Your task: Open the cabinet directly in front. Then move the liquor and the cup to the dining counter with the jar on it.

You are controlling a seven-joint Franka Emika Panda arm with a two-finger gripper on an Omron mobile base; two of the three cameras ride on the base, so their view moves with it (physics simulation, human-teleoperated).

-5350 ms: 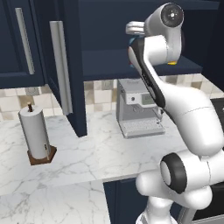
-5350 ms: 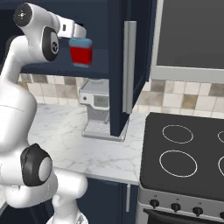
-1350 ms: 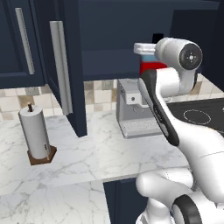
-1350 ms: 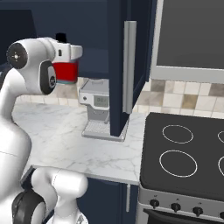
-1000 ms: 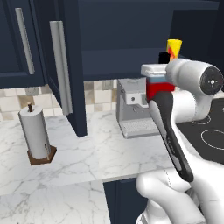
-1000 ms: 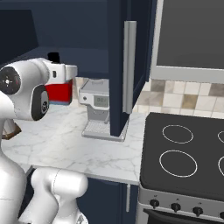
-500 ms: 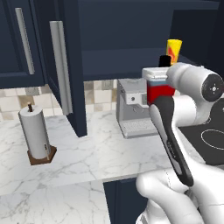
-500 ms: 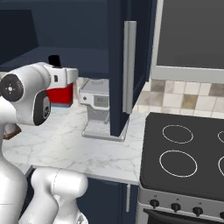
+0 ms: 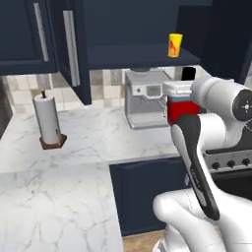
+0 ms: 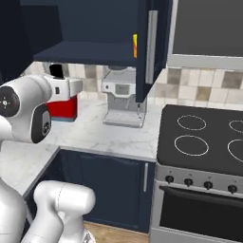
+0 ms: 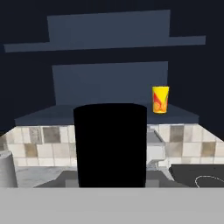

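Clamped in the gripper (image 9: 180,98): one liquor (image 9: 183,109) bottle, red body below, pale band above, black cap (image 11: 110,144) looming large and dark at the middle of the hand view. Held upright in the air, out past the front edge of the marble worktop (image 9: 74,147), level with the coffee machine (image 9: 145,98) in the left base view. In the right base view, the same red body (image 10: 62,107) tucked behind the white wrist, above the worktop's front edge near its corner.

Beyond the bottle, one cabinet (image 9: 138,29), both doors swung open: two silver bar handles on the left side in the left base view, first (image 9: 71,47) on the neighbouring closed door, second (image 9: 40,32) on the open door. One open door with its handle (image 10: 152,47) hanging edge-on in the right base view.

One cup (image 9: 175,45), yellow with a red-orange mark, upright on the cabinet's bottom shelf near the right front corner; seen again in the hand view (image 11: 160,99), at the right end of the shelf edge, well apart from the bottle.

Below the shelf, one coffee machine against the tiled backsplash. One paper towel roll (image 9: 47,119) on a dark stand toward the left end of the worktop. One black stove (image 10: 201,140) to the right of the worktop, four ring burners, a row of knobs along its front.
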